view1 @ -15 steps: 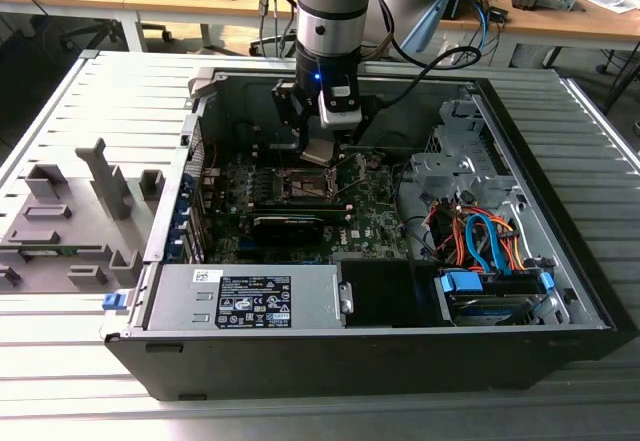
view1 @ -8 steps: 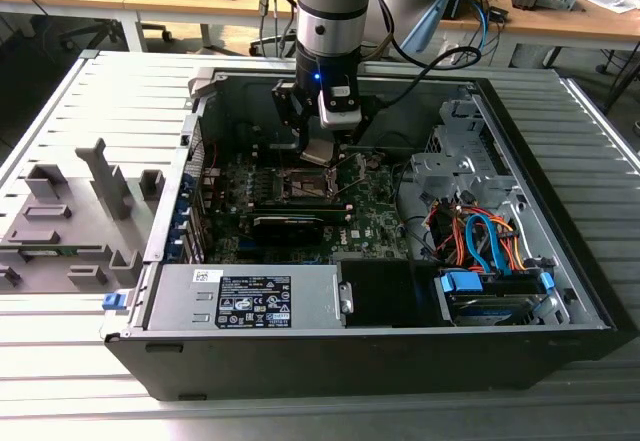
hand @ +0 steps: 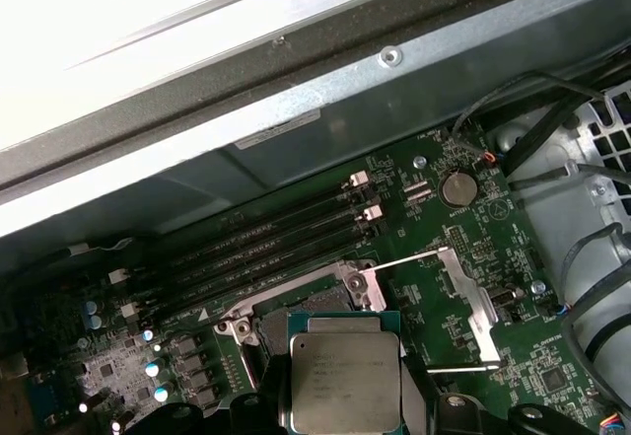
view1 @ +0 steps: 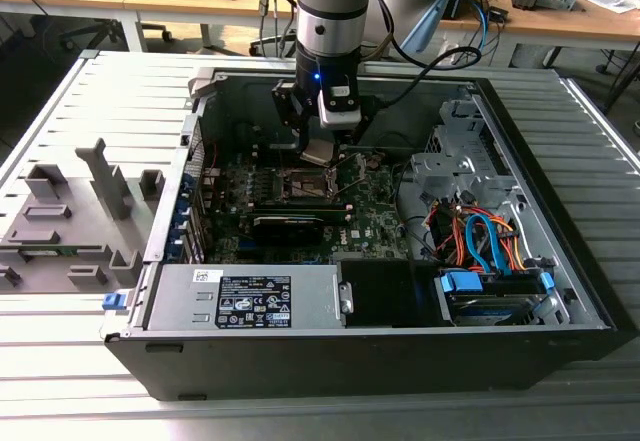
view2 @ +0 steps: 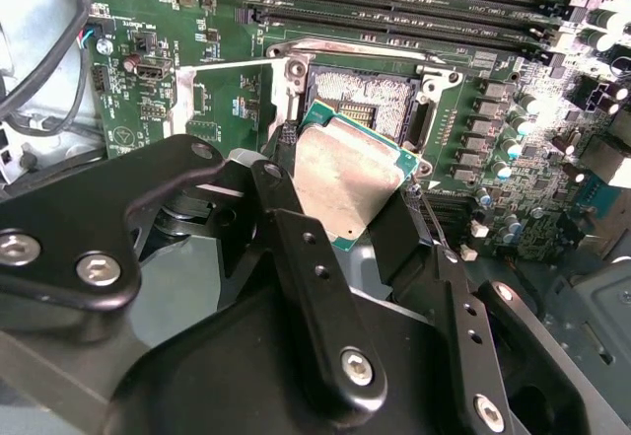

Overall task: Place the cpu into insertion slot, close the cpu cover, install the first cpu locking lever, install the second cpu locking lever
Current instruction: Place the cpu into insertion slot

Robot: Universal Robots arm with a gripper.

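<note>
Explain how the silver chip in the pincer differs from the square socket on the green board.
The cpu has a plain silvery face with a green edge; the insertion slot is dark inside a metal rim. The cpu is clamped in the pincer, above the board; the insertion slot sits fixed on the board, empty. Both are square and look close in size.

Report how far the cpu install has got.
Done: the cpu is picked up, but nothing is seated, and the insertion slot lies empty. In hand: the gripper grips the cpu, tilted, close over the slot. Left: seating the cpu, closing the cpu cover, which lies flipped open beside the slot, and both locking steps.
</note>
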